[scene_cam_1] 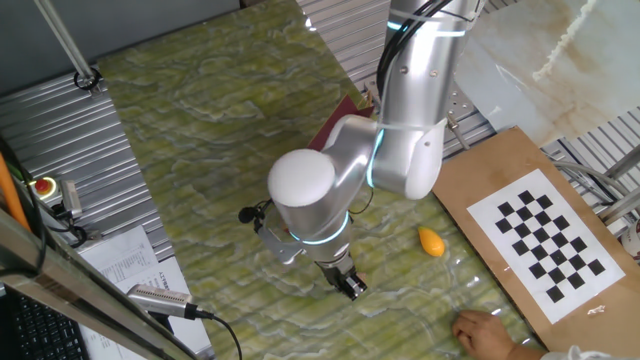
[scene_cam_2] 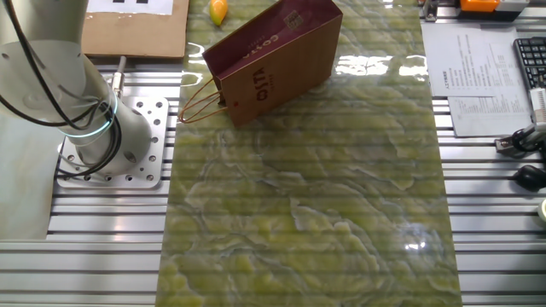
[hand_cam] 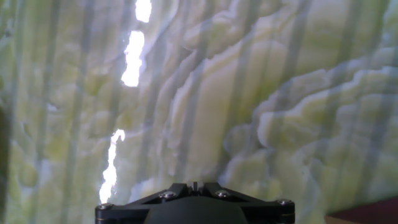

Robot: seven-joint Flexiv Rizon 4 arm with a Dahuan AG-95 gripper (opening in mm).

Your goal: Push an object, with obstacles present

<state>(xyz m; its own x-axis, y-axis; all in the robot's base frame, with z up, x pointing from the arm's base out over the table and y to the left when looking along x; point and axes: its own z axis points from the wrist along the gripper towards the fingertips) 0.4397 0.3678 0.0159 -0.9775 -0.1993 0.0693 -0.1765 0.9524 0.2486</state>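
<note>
Down near the green marbled mat [scene_cam_1: 200,110], the gripper [scene_cam_1: 348,285] points at bare surface; its fingers are closed. Far behind the arm lies the COSTA paper bag [scene_cam_2: 277,60], an orange-yellow oval piece [scene_cam_1: 431,241] right of the gripper. A pinkish-tan lump shows.

Silver-white arm [scene_cam_1: 400,120], glowing cyan joint rings

One fixed view looks steeply down from high beside the arm. The other faces it from the opposite side of the green marbled desk [scene_cam_2: 324,213]; both share the orange-yellow oval piece [scene_cam_1: 431,241]. The hand view hovers close above the desk.
</note>
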